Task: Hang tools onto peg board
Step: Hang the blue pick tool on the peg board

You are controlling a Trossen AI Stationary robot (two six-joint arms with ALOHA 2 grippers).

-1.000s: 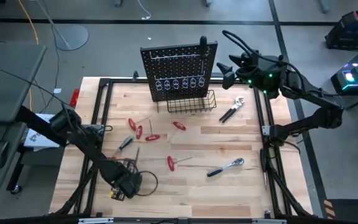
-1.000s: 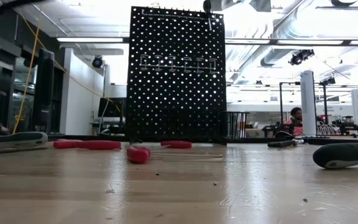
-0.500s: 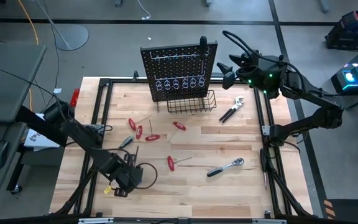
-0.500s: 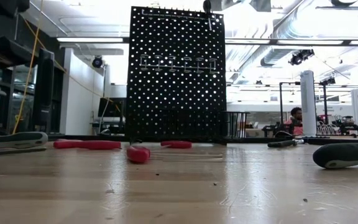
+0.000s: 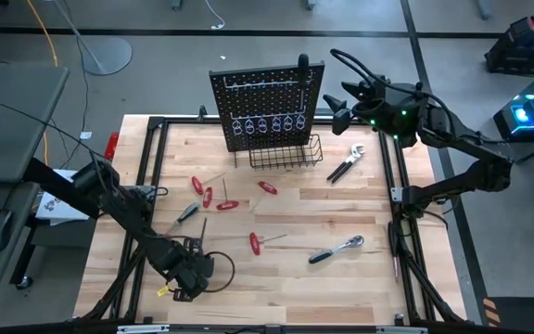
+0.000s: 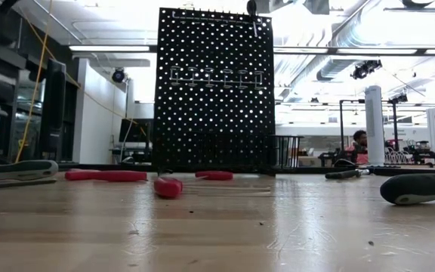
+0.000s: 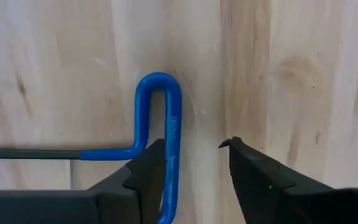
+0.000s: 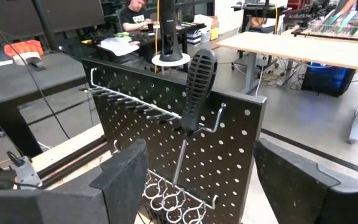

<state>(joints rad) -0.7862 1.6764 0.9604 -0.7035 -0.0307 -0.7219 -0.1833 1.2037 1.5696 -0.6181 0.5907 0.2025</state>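
Left wrist view: open tool (image 7: pixel 192 152) beside blue key (image 7: pixel 165 124).

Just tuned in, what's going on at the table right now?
The left gripper is down at the table's near left edge with its jaws apart over the blue T-handle key, which lies flat. The right gripper waits open beside the peg board, where a black-handled screwdriver already hangs. The other tools are on the table.
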